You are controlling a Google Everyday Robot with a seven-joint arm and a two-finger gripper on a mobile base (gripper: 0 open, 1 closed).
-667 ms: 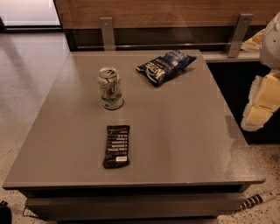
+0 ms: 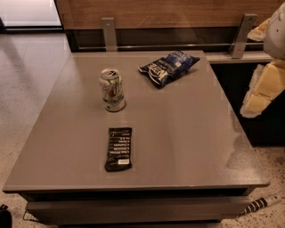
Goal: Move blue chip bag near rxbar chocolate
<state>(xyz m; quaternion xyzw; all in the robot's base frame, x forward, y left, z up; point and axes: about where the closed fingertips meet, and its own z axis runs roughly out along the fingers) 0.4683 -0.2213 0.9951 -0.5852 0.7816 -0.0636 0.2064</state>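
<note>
Gripper (image 2: 263, 90) shows as a pale cream shape at the 3 o'clock edge of the view, off the side of the table and above the floor, touching nothing on the tabletop; whether it is open or closed cannot be told.

The blue chip bag (image 2: 168, 67) lies crinkled on the grey table (image 2: 187, 133) toward 1 o'clock from the table's middle, near the far edge, its white lettering facing up. The rxbar chocolate (image 2: 119, 148) lies flat toward 7 o'clock, near the front edge, its long side running from 12 to 6, well apart from the bag. A silver-green drink can (image 2: 111, 90) stands upright at the bar's 12 o'clock and the bag's 8 o'clock, touching neither. Beyond the table at 12 o'clock runs a wooden wall panel (image 2: 178, 13) with two metal brackets.
</note>
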